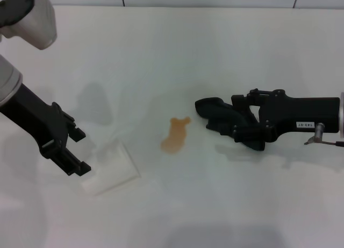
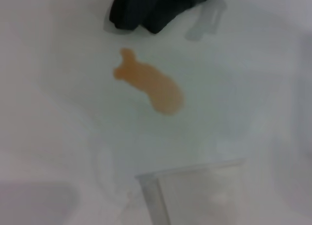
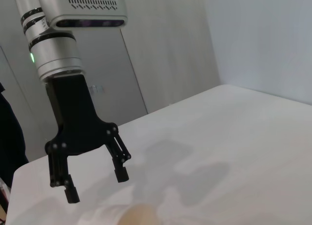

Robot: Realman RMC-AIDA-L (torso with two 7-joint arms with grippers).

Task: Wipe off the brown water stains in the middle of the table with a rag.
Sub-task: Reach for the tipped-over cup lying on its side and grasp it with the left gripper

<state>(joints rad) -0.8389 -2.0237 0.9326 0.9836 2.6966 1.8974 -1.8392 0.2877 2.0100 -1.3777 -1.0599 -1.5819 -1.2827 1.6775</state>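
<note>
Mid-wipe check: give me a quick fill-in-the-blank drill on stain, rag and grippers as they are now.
1. The rag is held by the ____ gripper.
2. The brown water stains lie between the rag and a ____ plastic cup lying on its side.
3. The left gripper hovers with fingers ____.
4. The rag has not yet ____ the stains.

Missing: right; clear; open; touched

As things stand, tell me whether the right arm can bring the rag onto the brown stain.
Probably yes. The right hand holds the dark rag low over the table, just beside the brown stain. Only bare tabletop lies between them; the left hand and clear cup sit on the stain's far side.
</note>
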